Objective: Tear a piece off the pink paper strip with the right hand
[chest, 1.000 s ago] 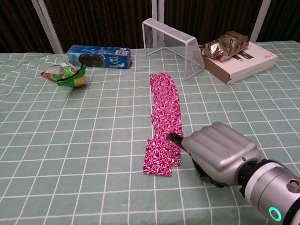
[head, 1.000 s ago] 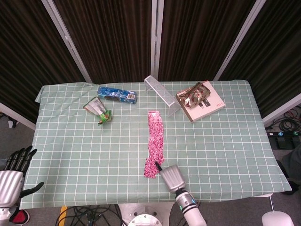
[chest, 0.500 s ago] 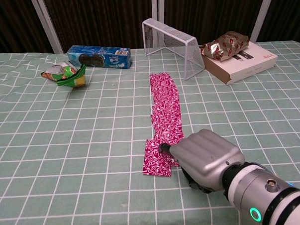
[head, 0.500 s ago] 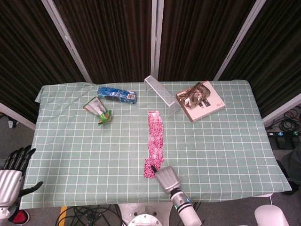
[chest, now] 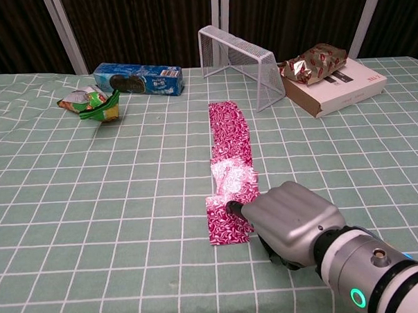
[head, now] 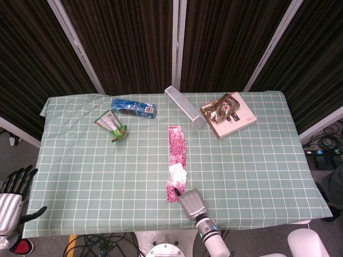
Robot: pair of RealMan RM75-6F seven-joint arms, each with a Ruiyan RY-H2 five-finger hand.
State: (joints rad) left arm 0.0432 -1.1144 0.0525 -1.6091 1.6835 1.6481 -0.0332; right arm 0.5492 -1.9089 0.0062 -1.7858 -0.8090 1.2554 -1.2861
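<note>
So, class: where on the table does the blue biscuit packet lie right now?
The blue biscuit packet lies at the table's far edge, left of centre, between the white wire rack on its right and the green snack bag just in front on its left.

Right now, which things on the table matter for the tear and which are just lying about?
In play:
pink paper strip, near end folded pale side up
right hand, on that near end

Lying about:
cookie pack
snack bag
wire rack
foil packet on box

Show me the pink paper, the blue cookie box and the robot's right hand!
pink paper strip (chest: 229, 131), chest view, upper flat part.
blue cookie box (chest: 139, 78), chest view, front face.
right hand (chest: 291, 219), chest view, silver back.
</note>
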